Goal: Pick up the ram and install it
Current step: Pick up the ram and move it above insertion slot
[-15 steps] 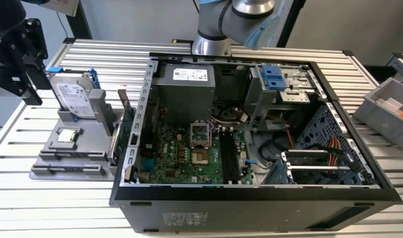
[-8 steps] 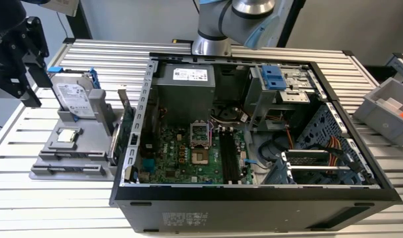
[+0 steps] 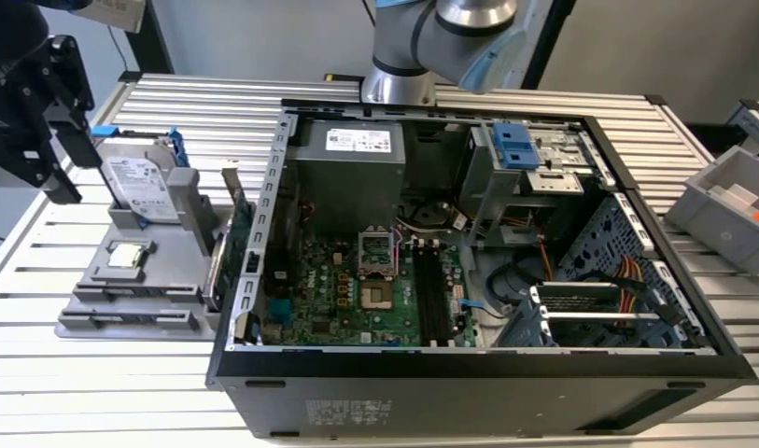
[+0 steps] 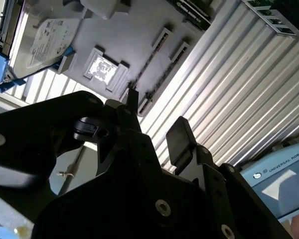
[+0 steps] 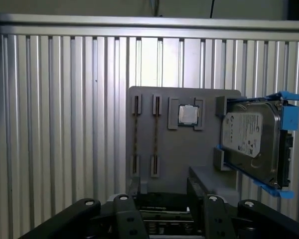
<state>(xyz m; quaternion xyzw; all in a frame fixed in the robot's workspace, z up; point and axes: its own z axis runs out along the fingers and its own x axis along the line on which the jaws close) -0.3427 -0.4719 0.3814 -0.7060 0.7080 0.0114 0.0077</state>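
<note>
Standing on its long edge in narrow holders at the front side of the grey tray [image 5: 179, 149] in the exterior view, the ram [image 3: 234, 250] had not yet been lifted, so both the pickup and the installing were left to do. The gripper [image 4: 156, 117] hung over the tabletop [image 5: 65, 124] at the exterior view's left, well apart from the ram, its jaws spread with nothing between them. The black memory slots [image 3: 434, 294] on the green motherboard [image 3: 342, 299] looked empty, though the angle left that uncertain.

The ram was a thin, card-flat, dark greenish strip, about as long as those slots. The tray was matte grey plastic with narrow grooves. It also carried a boxy, shiny hard drive [image 5: 251, 142] in blue clips and a small square silver chip [image 5: 188, 114]. The tabletop was pale ribbed metal.
</note>
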